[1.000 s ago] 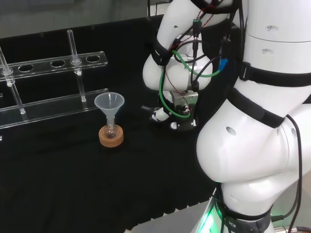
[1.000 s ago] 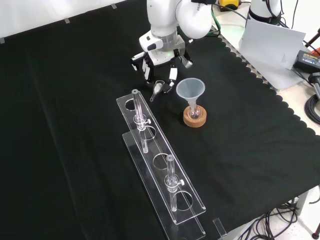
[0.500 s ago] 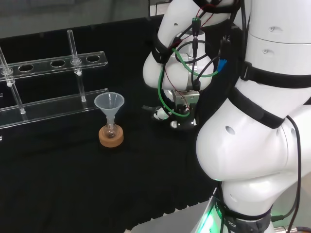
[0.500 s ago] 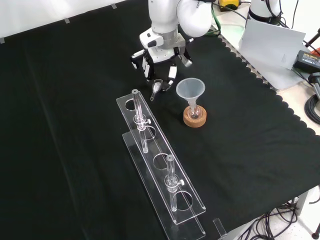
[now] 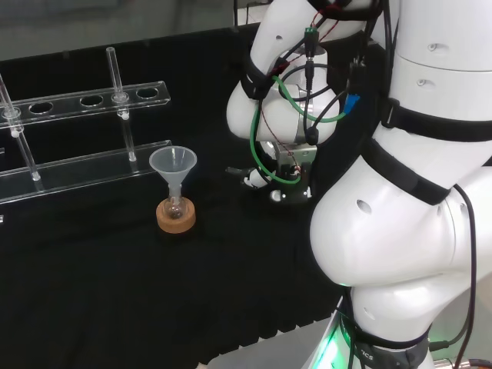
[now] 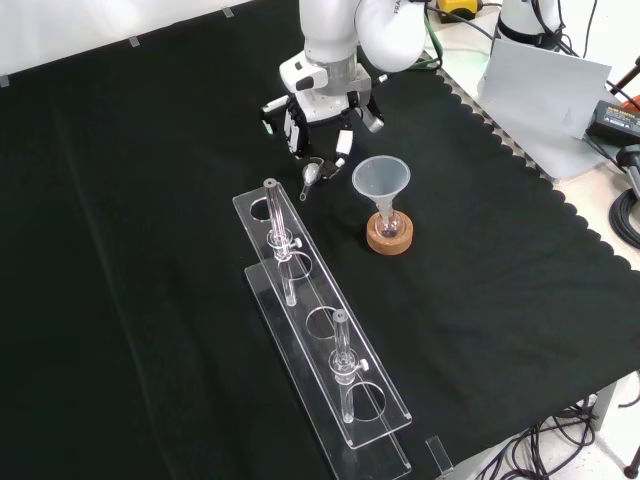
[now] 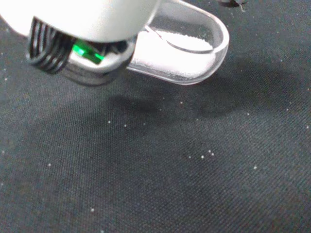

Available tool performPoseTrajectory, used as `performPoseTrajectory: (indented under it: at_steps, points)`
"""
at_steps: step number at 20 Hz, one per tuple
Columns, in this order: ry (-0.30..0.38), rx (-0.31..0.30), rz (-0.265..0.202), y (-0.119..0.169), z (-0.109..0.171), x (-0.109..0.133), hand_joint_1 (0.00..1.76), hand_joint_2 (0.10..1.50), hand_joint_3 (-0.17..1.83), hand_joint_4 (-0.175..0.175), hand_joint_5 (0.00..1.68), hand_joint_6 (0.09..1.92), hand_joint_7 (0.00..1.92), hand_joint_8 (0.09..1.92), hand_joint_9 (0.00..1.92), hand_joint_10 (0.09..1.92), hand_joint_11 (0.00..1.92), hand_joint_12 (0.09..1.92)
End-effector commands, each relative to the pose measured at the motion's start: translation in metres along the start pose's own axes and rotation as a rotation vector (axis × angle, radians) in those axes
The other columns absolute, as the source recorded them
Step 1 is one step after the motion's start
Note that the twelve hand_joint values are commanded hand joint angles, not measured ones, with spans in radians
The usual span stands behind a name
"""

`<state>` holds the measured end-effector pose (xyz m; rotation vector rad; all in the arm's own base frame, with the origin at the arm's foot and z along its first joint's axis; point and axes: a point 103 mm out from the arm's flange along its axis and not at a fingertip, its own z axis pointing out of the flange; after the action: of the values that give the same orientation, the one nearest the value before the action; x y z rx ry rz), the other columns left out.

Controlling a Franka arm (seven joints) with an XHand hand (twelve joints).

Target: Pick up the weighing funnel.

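The weighing funnel (image 6: 311,173) is a small clear scoop with a short stem, hanging just below the hand (image 6: 318,105) in the front view. In the wrist view the weighing funnel (image 7: 181,47) holds white powder and casts a shadow on the cloth beneath it. A fingertip (image 7: 80,36) of the hand is pinched onto its near end, so the hand is shut on it. In the head view the hand (image 5: 265,181) hangs under the white arm links, to the right of the big funnel.
The big funnel (image 6: 380,178) stands in a small flask on a cork ring (image 6: 389,237), close to the right of the hand in the front view. A clear test tube rack (image 6: 320,330) with tubes runs toward the front. Funnel (image 5: 173,164) and rack (image 5: 84,100) also appear in the head view.
The hand has risen a little with the weighing funnel in it, drifting up and away from the cloth. The big funnel and the rack have stayed put.
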<state>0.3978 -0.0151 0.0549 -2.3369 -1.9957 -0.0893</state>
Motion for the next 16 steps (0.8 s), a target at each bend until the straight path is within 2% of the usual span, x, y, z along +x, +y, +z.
performPoseTrajectory:
  at_steps: [1, 4, 7, 9, 11, 16]
  points:
    - [0.000, 0.020, -0.007, 0.000, 0.003, 0.001, 1.05, 0.43, 0.54, 0.175, 1.32, 0.45, 1.69, 0.12, 1.32, 0.21, 0.17, 1.53]
    - [-0.021, 0.089, -0.010, 0.003, 0.006, 0.003, 1.02, 0.42, 0.54, 0.156, 1.21, 0.48, 1.61, 0.09, 1.30, 0.19, 0.15, 1.53]
    - [-0.043, 0.128, -0.013, 0.004, 0.009, 0.002, 0.94, 0.43, 0.52, 0.079, 0.87, 0.62, 1.45, 0.09, 1.20, 0.16, 0.07, 1.55]
    - [-0.052, 0.141, -0.013, 0.005, 0.010, 0.001, 0.91, 0.43, 0.52, 0.053, 0.71, 0.64, 1.33, 0.09, 1.13, 0.14, 0.02, 1.56]
    - [-0.060, 0.172, -0.006, 0.005, 0.013, 0.001, 0.88, 0.43, 0.51, 0.046, 0.65, 0.64, 1.23, 0.09, 1.07, 0.12, 0.00, 1.55]
    - [-0.071, 0.174, -0.014, 0.003, 0.015, -0.001, 0.85, 0.45, 0.45, 0.044, 0.61, 0.59, 1.14, 0.09, 0.99, 0.12, 0.00, 1.51]
